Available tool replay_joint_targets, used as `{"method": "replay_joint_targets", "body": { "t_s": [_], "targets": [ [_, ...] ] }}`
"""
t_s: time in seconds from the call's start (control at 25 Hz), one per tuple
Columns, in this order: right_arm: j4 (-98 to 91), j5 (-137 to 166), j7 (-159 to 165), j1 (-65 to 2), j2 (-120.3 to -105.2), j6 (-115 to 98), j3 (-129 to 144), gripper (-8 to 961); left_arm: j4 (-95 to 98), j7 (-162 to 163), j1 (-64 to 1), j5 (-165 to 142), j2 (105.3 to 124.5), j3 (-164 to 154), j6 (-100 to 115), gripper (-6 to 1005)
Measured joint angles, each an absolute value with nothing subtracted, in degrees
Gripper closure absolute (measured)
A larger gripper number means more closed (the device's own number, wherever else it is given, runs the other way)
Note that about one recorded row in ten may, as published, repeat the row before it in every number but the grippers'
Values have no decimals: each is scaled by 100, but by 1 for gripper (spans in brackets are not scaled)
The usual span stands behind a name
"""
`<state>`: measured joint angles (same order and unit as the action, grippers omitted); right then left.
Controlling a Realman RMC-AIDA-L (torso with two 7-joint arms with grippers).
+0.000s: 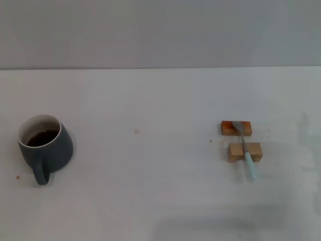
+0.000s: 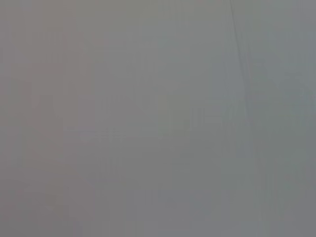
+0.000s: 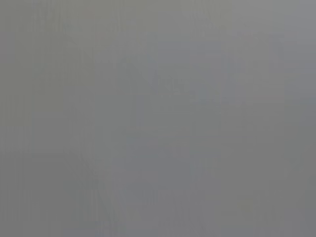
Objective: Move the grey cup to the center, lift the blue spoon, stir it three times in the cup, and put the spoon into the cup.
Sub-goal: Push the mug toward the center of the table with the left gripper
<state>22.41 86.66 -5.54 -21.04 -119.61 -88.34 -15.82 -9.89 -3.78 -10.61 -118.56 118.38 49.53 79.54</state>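
No step looks begun. The grey cup (image 1: 45,146), holding dark liquid, stands at the left edge of the head view, handle toward the bottom. The blue spoon (image 1: 245,150) lies at centre right across two wooden blocks (image 1: 244,151).

Neither arm is in view, so the state of their fingers cannot be told.

Next, the cup needs carrying to mid-frame, kept level.

The white bench (image 1: 150,201) meets a plain grey wall (image 1: 160,30) across the top.

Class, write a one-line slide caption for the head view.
Grey cup of dark liquid at table's left; blue spoon resting across two wooden blocks at right.
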Motion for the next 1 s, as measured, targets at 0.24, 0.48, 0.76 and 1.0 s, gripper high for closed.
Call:
{"method": "replay_joint_targets", "body": {
  "t_s": [0.24, 0.48, 0.76, 1.0],
  "targets": [
    [2241, 8666, -549, -2109, -11962, -8840, -1582, 440, -996, -378, -1098, -11856, 11838, 4953, 7881, 1000],
    [2241, 8666, -547, -2104, -11962, -8842, -1582, 437, -979, -387, -1146, -11861, 11834, 4947, 7744, 1001],
    [2254, 8666, -545, -2088, -11962, -8842, -1576, 434, -846, -443, -1288, -11859, 11816, 4953, 7364, 1001],
    [2446, 8666, -545, -1970, -11944, -8831, -1513, 432, -691, -448, -1506, -11898, 11820, 4918, 7096, 1001]
  ]
}}
